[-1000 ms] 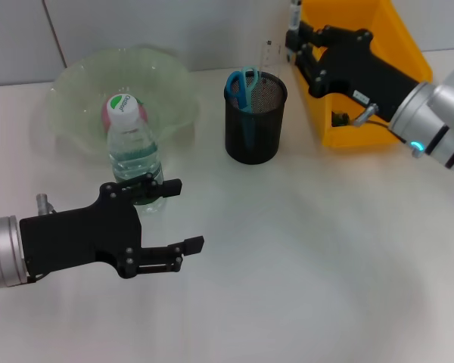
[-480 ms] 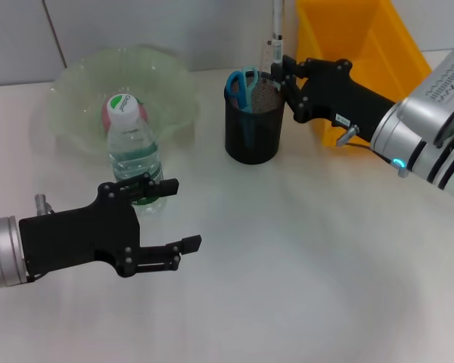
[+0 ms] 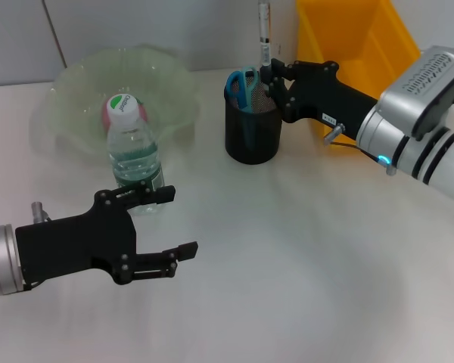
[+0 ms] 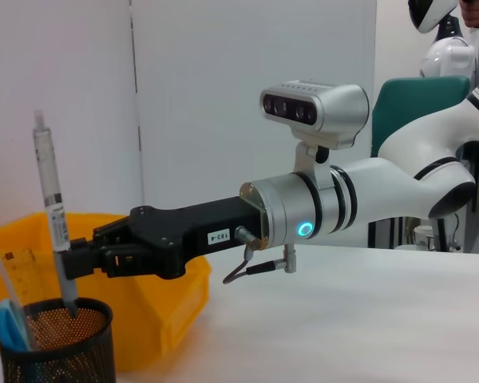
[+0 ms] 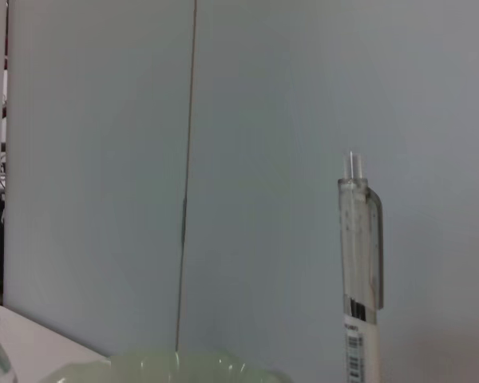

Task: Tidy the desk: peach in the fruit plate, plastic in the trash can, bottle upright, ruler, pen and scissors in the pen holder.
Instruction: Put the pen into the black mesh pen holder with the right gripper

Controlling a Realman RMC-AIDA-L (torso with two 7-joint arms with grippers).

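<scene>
Pen (image 3: 264,30) is gripped upright by right gripper (image 3: 270,80), tip inside pen holder (image 3: 253,128) at table's 12 o'clock; left gripper (image 3: 166,223) is held wide open, empty, at 8 o'clock.

pen (image 3: 264,30): clear and long, standing straight up, tip just inside the top of the holder
holder (image 3: 253,130): black mesh cup, upright on the desk, near the yellow bin
scissors (image 3: 243,85): blue handles, sticking up out of the holder
ruler (image 4: 8,284): clear, leaning inside the holder
bottle (image 3: 135,154): clear with a white and green cap, standing upright, just in front of the plate
plate (image 3: 159,83): pale green glass bowl at the back of the desk
peach (image 3: 109,113): pink, in the plate, mostly hidden behind the bottle cap
bin (image 3: 363,45): yellow, at the back, beside the holder
</scene>
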